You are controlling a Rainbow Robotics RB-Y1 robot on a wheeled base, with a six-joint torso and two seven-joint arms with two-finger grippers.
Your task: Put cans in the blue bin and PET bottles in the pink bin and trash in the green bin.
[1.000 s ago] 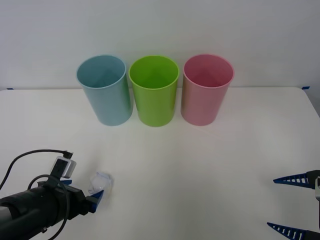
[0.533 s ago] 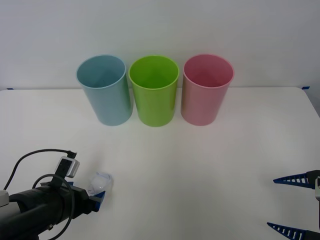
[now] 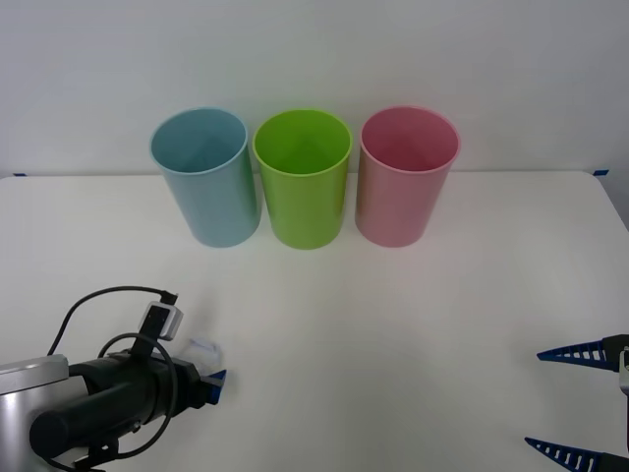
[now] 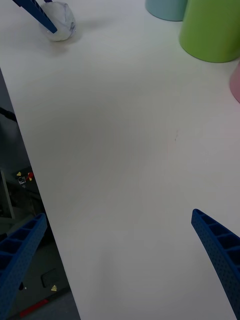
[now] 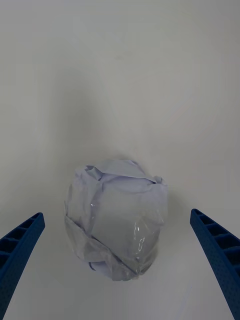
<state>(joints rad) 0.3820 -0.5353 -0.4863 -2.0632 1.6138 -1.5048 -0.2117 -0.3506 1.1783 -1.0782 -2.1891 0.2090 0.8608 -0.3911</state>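
Note:
The trash (image 5: 115,220), a white wrinkly wad, lies on the table between the open fingers of my left gripper (image 5: 116,216), touching neither finger. From the front, my left gripper (image 3: 209,366) sits at the near left and its wrist hides most of the trash (image 3: 203,346). The blue bin (image 3: 201,177), green bin (image 3: 303,182) and pink bin (image 3: 405,182) stand upright in a row at the back. My right gripper (image 3: 580,403) rests open near the front right edge, holding nothing. Its wrist view shows the trash (image 4: 59,20) far off beside a left finger (image 4: 35,12).
The white table (image 3: 393,324) stretches between the bins and both arms. A black cable (image 3: 108,300) loops above the left wrist. The table's near edge (image 4: 30,165) drops off beside the right gripper (image 4: 117,216).
My left arm has moved right and forward and turned at the wrist, so it now covers most of the trash in the front view. The right arm is unmoved.

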